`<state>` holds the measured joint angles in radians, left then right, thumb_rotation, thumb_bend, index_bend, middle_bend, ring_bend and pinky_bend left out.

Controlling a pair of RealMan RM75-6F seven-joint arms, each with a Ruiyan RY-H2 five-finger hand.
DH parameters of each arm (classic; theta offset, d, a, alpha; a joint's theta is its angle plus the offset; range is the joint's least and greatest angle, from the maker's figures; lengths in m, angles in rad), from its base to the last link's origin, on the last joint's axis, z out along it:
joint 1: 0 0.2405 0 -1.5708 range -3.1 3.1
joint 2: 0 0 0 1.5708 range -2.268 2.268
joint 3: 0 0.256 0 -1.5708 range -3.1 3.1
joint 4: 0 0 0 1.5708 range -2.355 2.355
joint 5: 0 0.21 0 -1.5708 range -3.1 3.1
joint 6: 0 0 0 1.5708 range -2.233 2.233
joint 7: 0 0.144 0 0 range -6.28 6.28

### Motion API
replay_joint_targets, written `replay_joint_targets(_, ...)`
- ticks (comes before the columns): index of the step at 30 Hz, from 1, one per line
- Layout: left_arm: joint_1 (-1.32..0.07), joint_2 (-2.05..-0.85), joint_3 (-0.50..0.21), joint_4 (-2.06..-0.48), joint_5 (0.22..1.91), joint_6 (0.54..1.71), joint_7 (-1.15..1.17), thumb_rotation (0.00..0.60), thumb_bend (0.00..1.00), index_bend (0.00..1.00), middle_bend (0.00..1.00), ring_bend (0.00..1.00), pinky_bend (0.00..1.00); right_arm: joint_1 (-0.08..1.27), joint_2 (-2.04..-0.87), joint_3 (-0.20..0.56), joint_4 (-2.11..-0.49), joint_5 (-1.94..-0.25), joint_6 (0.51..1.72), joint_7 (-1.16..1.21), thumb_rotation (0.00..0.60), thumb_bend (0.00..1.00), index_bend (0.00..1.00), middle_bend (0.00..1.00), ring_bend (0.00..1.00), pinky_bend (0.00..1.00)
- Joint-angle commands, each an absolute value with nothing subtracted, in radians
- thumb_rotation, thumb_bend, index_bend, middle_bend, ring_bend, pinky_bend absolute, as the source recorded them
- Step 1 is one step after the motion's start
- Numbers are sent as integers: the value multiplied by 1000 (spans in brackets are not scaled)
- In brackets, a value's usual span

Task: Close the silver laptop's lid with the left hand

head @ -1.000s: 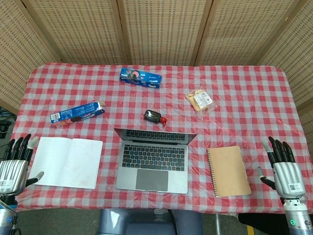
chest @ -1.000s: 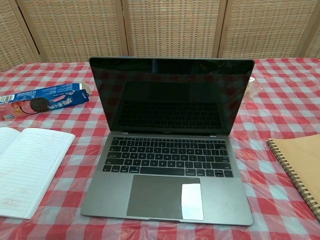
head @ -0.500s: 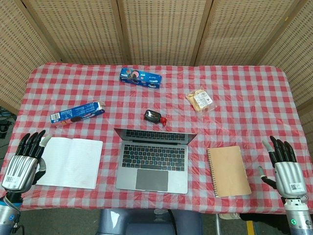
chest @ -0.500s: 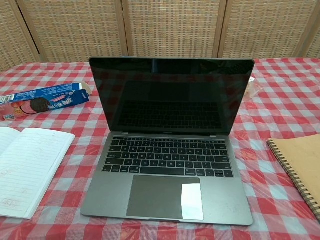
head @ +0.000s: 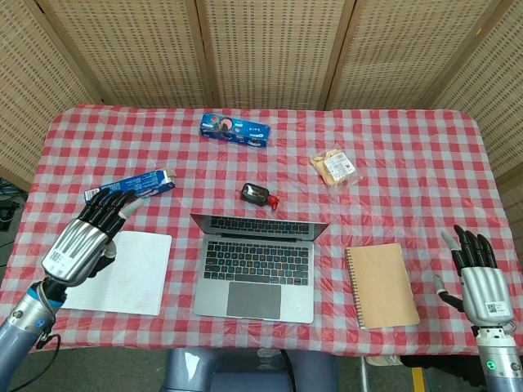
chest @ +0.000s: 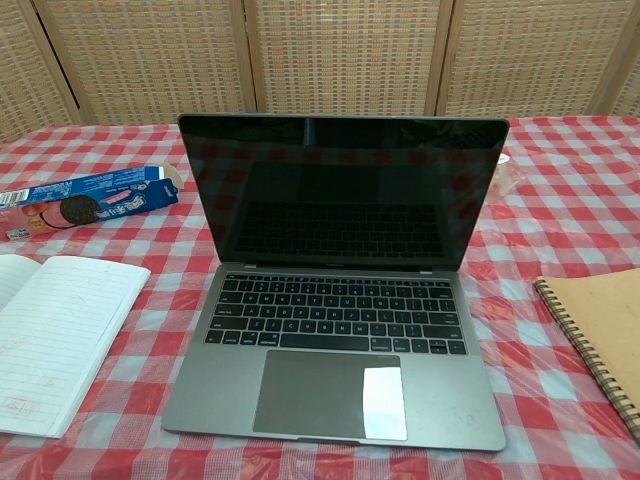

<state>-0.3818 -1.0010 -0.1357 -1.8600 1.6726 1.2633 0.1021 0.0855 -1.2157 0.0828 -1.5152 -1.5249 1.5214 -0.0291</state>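
The silver laptop (head: 257, 265) stands with its lid up near the table's front edge, screen dark (chest: 342, 190) and keyboard (chest: 336, 314) showing. My left hand (head: 86, 236) hovers over the far corner of the white notebook, well left of the laptop, fingers half closed, holding nothing. My right hand (head: 478, 277) is at the table's front right edge, right of the brown notebook, fingers apart and empty. The chest view shows neither hand.
An open white notebook (head: 114, 271) lies left of the laptop, a brown spiral notebook (head: 382, 285) right of it. Behind are an Oreo box (head: 129, 188), a blue packet (head: 234, 129), a small black-and-red item (head: 259, 195) and a snack bag (head: 336, 168).
My left hand has risen from the front left edge and moved forward and right, over the white notebook's corner. My right hand has slipped slightly lower. The laptop is unchanged.
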Motion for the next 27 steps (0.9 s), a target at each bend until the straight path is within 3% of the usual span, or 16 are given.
replay_joint_targets(1,-456,-992,-188,-1883,1610,1178,100,600,1000,0,0,0,3,87,-1217,86,-1508,-1518,1517,-25,600,592,0,0,0,0)
replay_joint_targets(14,-723,-1079,-285,-1894,1346,869,169,600,1000,7,0,0,39,96,-1222,99,-1476,-1471,1479,9,600,590,0,0,0,0)
replay_joint_targets(27,-870,-1192,-291,-1854,1094,801,304,600,1000,103,0,0,106,102,-1221,102,-1455,-1457,1458,42,600,590,0,0,0,0)
